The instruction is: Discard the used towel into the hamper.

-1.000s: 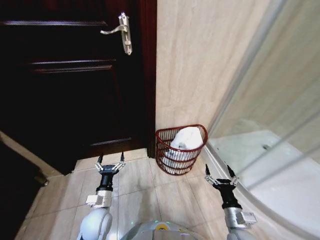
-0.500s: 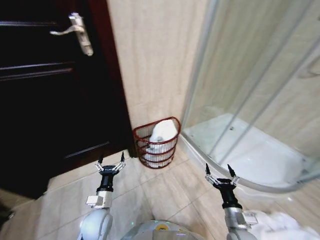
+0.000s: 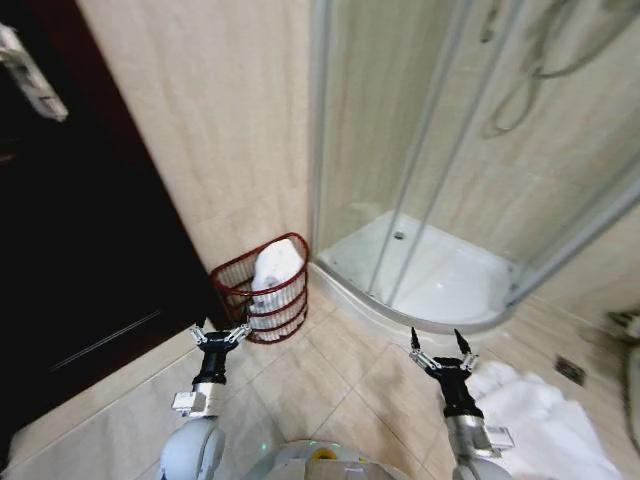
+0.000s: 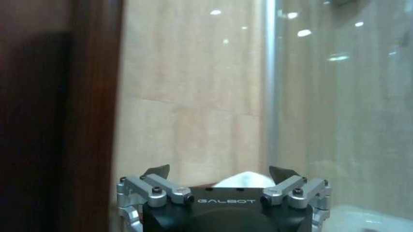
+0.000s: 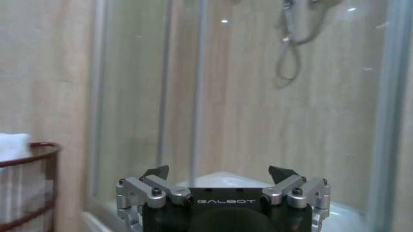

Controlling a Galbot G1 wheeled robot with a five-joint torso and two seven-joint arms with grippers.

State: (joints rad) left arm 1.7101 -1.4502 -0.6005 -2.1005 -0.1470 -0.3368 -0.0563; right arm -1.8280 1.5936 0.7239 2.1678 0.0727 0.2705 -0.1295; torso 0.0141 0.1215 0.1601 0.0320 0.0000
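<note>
The hamper (image 3: 250, 305), a round basket of dark red bars, stands on the floor in the corner where the tiled wall meets the shower. White cloth (image 3: 276, 270) sticks up inside it. A crumpled white towel (image 3: 545, 425) lies on the floor at the lower right, just right of my right gripper (image 3: 438, 343). That gripper is open and holds nothing. My left gripper (image 3: 222, 333) is open too, held low and a little short of the hamper. The right wrist view shows the hamper's rim (image 5: 29, 151) with white cloth (image 5: 11, 144) above it.
A dark wooden door (image 3: 70, 260) with a metal handle (image 3: 30, 85) fills the left. A curved glass shower enclosure (image 3: 430, 150) with a white tray (image 3: 450, 285) stands right of the hamper. A floor drain (image 3: 571, 371) lies on the beige tiles at the far right.
The whole view has swung right, so the door and hamper now sit further left and the shower shows more fully and the floor towel has come into view. Both arms hold the same pose, grippers open.
</note>
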